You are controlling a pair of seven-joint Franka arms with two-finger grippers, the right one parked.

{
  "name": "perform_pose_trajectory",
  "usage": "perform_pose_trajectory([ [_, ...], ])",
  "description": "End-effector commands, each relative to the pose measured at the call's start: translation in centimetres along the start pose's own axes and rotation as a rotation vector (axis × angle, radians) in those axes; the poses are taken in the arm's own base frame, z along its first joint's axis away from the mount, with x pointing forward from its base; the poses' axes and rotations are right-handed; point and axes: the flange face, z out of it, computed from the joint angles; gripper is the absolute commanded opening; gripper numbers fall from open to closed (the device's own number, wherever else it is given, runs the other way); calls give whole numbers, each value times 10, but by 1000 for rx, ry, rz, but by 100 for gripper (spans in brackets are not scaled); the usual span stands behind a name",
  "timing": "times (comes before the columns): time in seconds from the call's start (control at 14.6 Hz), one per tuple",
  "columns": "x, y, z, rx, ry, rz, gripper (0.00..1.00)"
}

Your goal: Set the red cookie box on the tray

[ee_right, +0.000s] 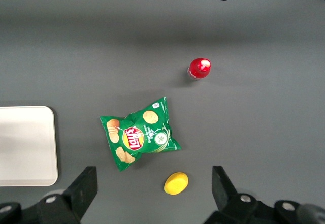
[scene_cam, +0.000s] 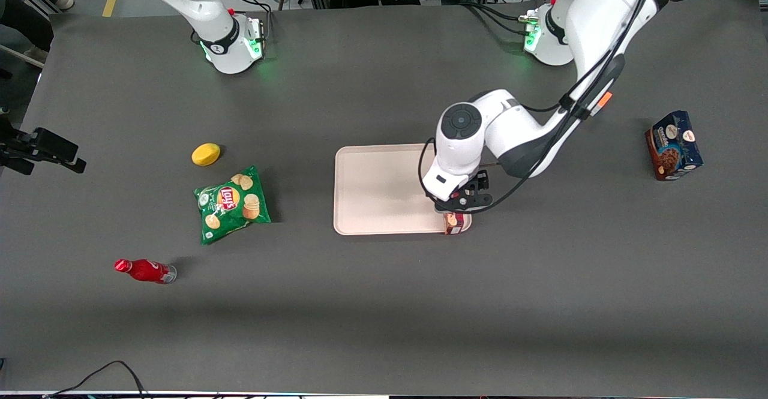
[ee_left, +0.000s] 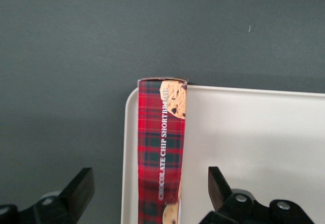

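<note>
The tray (scene_cam: pixel 378 189), mid-table, holds the red cookie box (ee_left: pixel 161 153) along its edge nearest the working arm's end of the table, one end at the tray's corner closest to the front camera. The carton is slim, red plaid, printed with cookies and "Chocolate Chip Shortbread". The tool (ee_left: pixel 147 193) hangs above it, fingers (ee_left: pixel 78 191) spread apart, touching nothing.

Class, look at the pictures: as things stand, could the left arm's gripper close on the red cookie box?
Not yet; it would have to come lower first. The gripper hangs open right above the red cookie box, one finger on either side of it, with nothing between them. The box lies along the edge of the tray.
</note>
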Motion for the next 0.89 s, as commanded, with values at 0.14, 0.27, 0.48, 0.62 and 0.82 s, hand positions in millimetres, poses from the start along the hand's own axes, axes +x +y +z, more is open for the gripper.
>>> perform_pose_trajectory([
  [0.14,16,-18,-155,77,-85,83,100],
  [0.27,22,-47,-216,53,-109,122,100],
  [0.48,38,-117,-273,49,-134,196,100],
  [0.62,52,-182,-298,29,-138,222,100],
  [0.82,61,-262,-308,5,-168,187,100],
])
